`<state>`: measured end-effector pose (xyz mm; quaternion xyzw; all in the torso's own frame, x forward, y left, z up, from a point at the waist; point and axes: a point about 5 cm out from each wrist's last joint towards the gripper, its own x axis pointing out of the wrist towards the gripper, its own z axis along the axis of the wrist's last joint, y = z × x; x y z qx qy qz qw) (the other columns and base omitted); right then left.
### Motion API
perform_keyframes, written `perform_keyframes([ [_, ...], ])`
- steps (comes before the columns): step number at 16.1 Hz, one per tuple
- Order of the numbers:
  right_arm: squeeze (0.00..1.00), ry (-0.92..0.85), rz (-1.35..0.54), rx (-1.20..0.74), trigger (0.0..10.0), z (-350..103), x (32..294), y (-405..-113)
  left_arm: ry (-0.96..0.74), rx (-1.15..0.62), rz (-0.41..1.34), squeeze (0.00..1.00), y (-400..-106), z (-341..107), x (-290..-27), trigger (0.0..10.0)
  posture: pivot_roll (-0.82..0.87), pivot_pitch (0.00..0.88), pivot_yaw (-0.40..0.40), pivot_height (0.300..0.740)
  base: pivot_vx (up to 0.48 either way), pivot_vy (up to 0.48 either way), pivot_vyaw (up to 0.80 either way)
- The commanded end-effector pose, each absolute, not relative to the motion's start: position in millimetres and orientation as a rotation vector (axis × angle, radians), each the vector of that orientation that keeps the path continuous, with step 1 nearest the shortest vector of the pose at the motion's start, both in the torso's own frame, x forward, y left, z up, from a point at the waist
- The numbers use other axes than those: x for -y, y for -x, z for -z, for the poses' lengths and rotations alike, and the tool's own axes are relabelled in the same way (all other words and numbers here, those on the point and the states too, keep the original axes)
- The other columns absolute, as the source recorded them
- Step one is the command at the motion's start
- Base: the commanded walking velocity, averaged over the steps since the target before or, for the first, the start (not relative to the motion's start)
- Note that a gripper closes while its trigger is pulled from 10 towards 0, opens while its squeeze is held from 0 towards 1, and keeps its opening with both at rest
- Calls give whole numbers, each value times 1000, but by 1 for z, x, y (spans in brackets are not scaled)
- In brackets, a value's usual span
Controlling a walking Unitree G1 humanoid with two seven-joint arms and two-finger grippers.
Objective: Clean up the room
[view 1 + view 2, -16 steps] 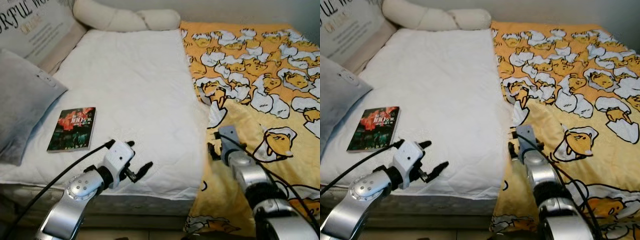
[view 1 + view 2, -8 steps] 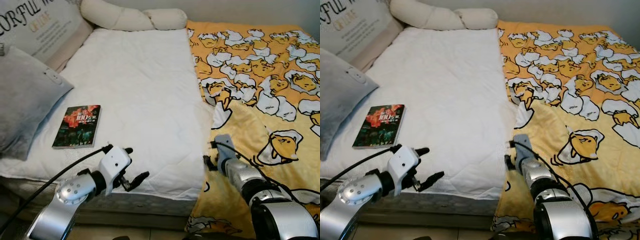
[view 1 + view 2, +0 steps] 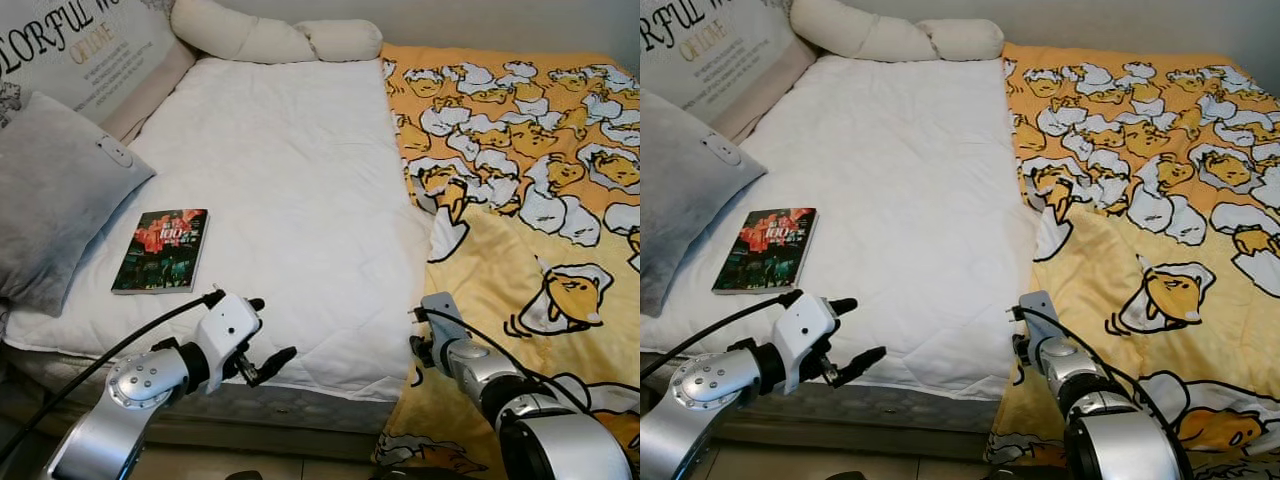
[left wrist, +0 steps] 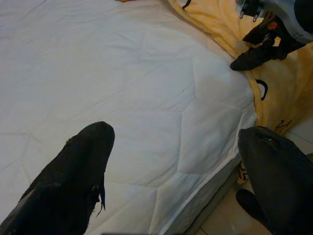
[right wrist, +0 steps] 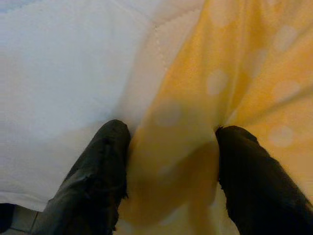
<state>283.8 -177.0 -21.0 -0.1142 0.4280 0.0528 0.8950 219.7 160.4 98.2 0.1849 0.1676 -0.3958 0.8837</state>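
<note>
- On the bed, white mattress cover point(image 3: 290, 180) over the robot's left half, yellow cartoon-print blanket point(image 3: 520, 150) over the right half, its edge folded back along the middle.
- Near the front left of the cover, a dark book point(image 3: 162, 250) lying flat, just beside a grey pillow point(image 3: 55, 220); behind that, a printed cushion point(image 3: 80, 45) against the head end, and a cream bolster point(image 3: 275, 40) along the far edge.
- Over the front edge of the mattress, left gripper point(image 3: 258, 340) hovering, fingers spread wide, nothing between them; well apart from the book.
- From the left wrist view, both black fingers point(image 4: 73, 181) framing bare quilted cover and the mattress's front edge, with the right gripper point(image 4: 259, 46) seen beyond at the blanket's hem.
- At the blanket's front edge by the seam with the cover, right gripper point(image 3: 425, 325) low against the cloth.
- From the right wrist view, what the head views hide: fingers point(image 5: 98, 176) parted with a fold of yellow blanket bunched between them, touching both pads, not pinched tight.
</note>
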Motion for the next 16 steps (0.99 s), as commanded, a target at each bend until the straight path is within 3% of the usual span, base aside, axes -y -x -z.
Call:
perform_keyframes([
  [1,0,240,-107,-926,0,29,180,-274,-397,-344,832,376,-218,-103,-161,10000,180,0,15,740,0,0,0],
  [16,0,179,-208,-853,0,20,188,-281,-345,-523,1022,373,-206,-84,-161,10000,106,0,12,740,0,0,0],
])
